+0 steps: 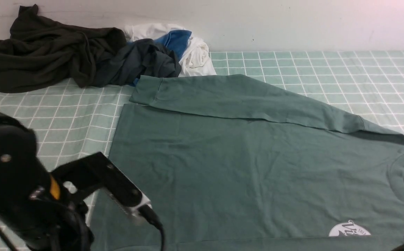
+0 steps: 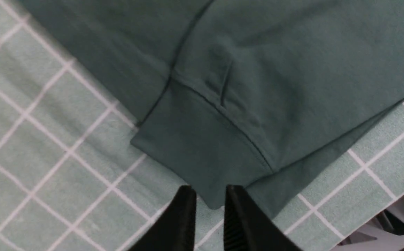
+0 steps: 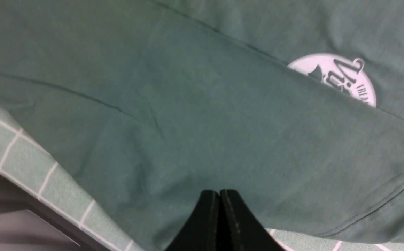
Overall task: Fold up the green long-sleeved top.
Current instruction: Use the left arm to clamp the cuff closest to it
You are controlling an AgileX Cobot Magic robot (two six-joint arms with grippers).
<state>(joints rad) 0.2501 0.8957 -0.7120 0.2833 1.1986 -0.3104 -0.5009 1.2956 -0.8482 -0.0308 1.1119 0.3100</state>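
Green long-sleeved top (image 1: pixel 223 157) lies on my checked desk (image 1: pixel 327 69), clothes pile (image 1: pixel 83 55) at 10 o'clock by the wall (image 1: pixel 292 24); left fingers (image 2: pixel 191 204) narrowly apart, right fingers (image 3: pixel 213 209) closed.

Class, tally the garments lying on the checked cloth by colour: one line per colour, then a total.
Sage-green top: 1
Blackish-olive garment: 1
Charcoal-navy garment: 1
Blue garment: 1
White garment: 1, as far as the bunched pile shows
Total: 5
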